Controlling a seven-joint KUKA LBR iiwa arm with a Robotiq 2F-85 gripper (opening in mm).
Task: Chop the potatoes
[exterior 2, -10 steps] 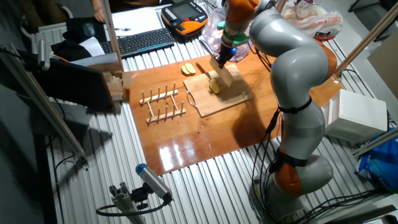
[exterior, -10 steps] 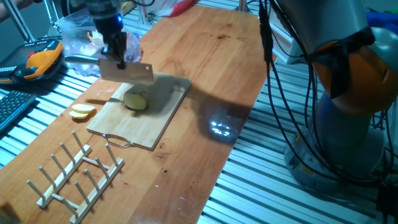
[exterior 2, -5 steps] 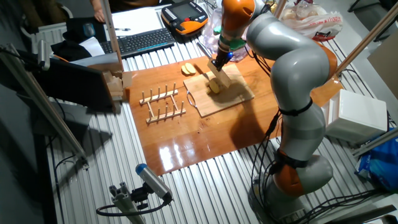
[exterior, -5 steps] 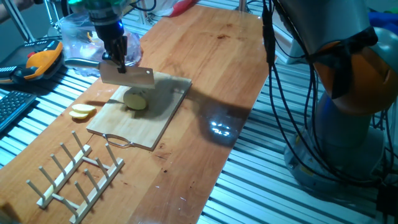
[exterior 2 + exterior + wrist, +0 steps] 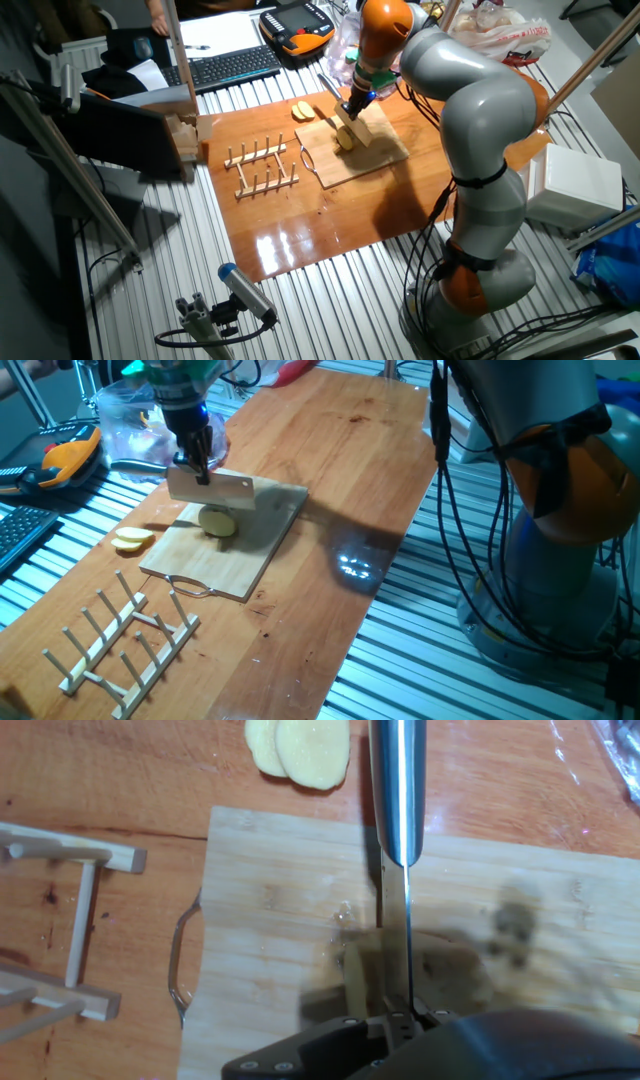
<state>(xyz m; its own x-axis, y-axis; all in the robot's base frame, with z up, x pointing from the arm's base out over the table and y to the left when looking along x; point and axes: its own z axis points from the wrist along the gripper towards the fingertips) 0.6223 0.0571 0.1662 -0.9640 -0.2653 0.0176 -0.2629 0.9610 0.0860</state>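
Note:
A pale yellow potato chunk (image 5: 218,522) lies on a wooden cutting board (image 5: 240,560). Thin potato slices (image 5: 131,539) lie on the table just off the board's left side. My gripper (image 5: 195,460) is shut on a cleaver (image 5: 212,488) and holds its blade on edge just above the chunk. In the hand view the blade (image 5: 397,935) runs across the blurred chunk (image 5: 445,970), with the slices (image 5: 300,745) at the top and my gripper (image 5: 400,1017) at the bottom. In the other fixed view my gripper (image 5: 352,103) is over the chunk (image 5: 344,139).
A wooden dish rack (image 5: 120,640) stands at the table's near left. An orange teach pendant (image 5: 65,455), a keyboard (image 5: 15,535) and a plastic bag (image 5: 130,420) lie beyond the left edge. The arm's base (image 5: 560,510) stands at the right.
My gripper has moved the cleaver slightly to the right and a little lower, closer over the potato chunk. The chunk and the slices have not moved.

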